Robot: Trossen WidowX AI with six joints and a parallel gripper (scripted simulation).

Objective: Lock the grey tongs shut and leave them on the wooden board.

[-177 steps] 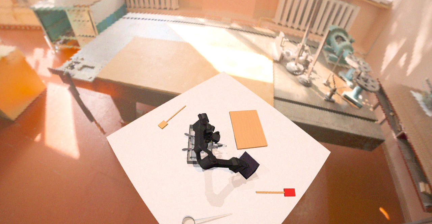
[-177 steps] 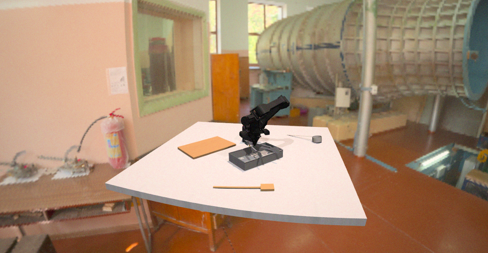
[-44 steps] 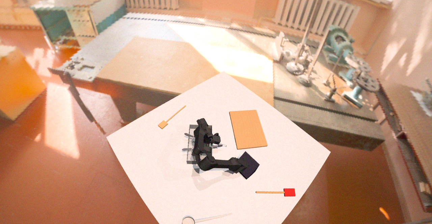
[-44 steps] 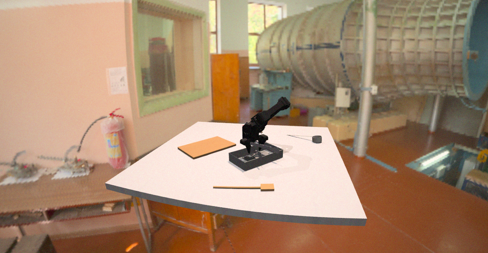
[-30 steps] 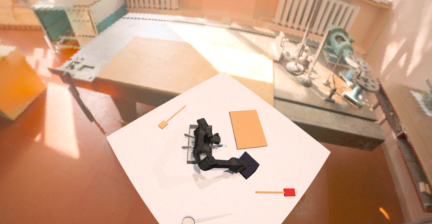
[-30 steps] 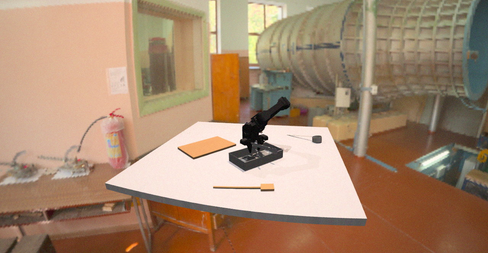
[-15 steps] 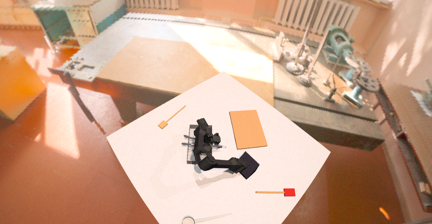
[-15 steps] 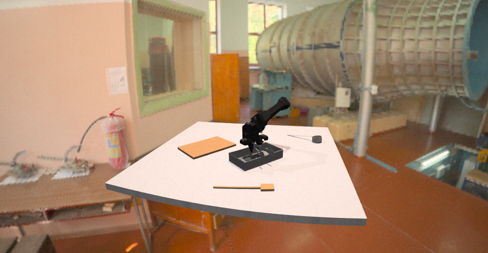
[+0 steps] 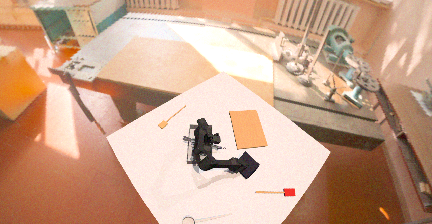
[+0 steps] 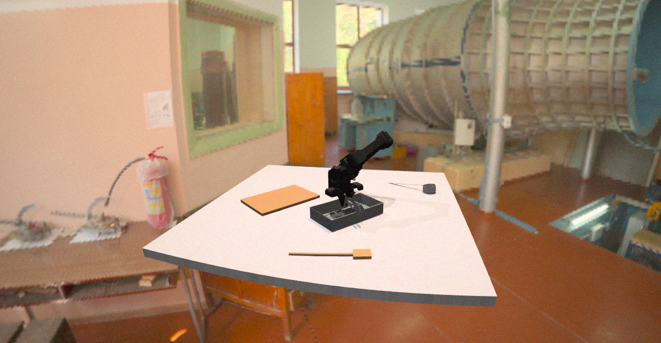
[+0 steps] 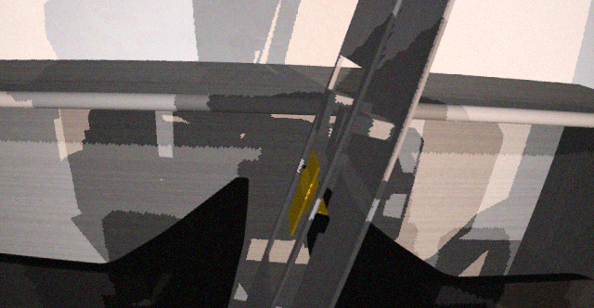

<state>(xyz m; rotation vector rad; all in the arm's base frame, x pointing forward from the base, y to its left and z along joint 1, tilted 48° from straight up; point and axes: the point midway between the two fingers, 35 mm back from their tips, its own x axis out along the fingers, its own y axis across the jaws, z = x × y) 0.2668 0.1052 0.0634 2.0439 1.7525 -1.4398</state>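
The grey tongs (image 9: pixel 219 147) (image 11: pixel 415 62) lie across the dark roasting tin (image 9: pixel 192 162) (image 10: pixel 339 222) (image 11: pixel 93 100). Their two arms stand close together, and their far ends stick out past the tin's left rim in the top view. A yellow piece (image 11: pixel 303 197) shows at the left arm. My gripper (image 10: pixel 347 200) (image 11: pixel 277 191) points down over the tin and is shut on the tongs, with one black finger on each side of the arms. The wooden board (image 9: pixel 249 129) (image 10: pixel 279 199) lies flat beside the tin with nothing on it. The hinge's inside is hidden.
A wooden spatula (image 9: pixel 163 124) (image 10: pixel 361 254) lies on the far side of the tin from my base. A red-headed spatula (image 9: pixel 289 192) lies beyond the dark arm base (image 9: pixel 250 166). A round long-handled pan (image 9: pixel 188 220) (image 10: pixel 429 188) stands near the table's edge.
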